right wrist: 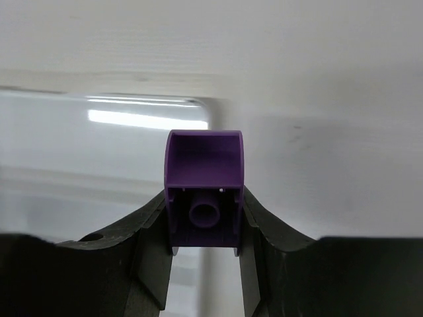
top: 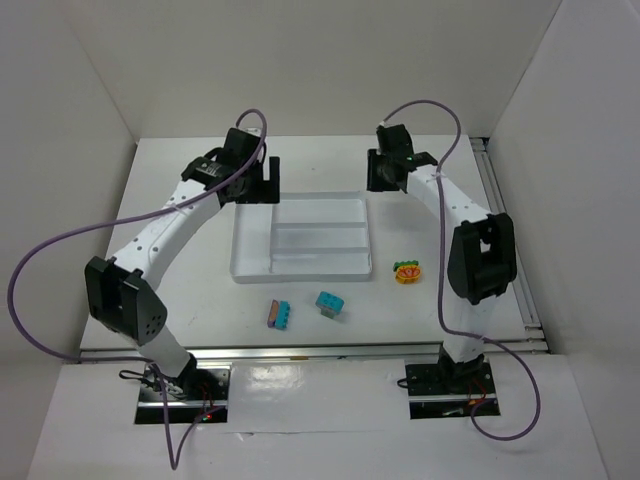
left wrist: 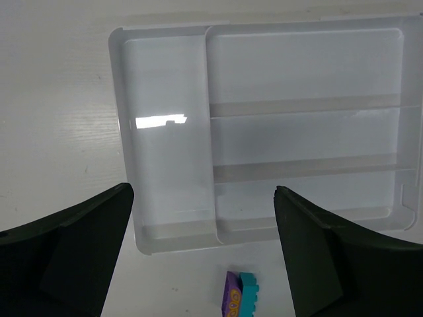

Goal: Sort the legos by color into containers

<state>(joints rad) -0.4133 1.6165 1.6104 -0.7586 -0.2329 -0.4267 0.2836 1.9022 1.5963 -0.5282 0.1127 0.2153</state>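
Note:
The white tray (top: 251, 270) lies mid-table; its tall narrow section and three long sections hold nothing. In front of it lie a purple-and-cyan stack (top: 279, 315), a cyan brick (top: 329, 304) and, to the right, an orange-and-green stack (top: 408, 271). My left gripper (top: 258, 182) is open and empty above the tray's far left end. The left wrist view shows the tray (left wrist: 165, 152) and the purple-and-cyan stack (left wrist: 240, 296) between its spread jaws. My right gripper (top: 384, 178) hovers past the tray's far right corner, shut on a purple brick (right wrist: 203, 165).
White walls enclose the table at the back and on both sides. A metal rail (top: 503, 215) runs along the right edge. The tray's corner (right wrist: 99, 145) shows to the left under the right gripper (right wrist: 203, 206).

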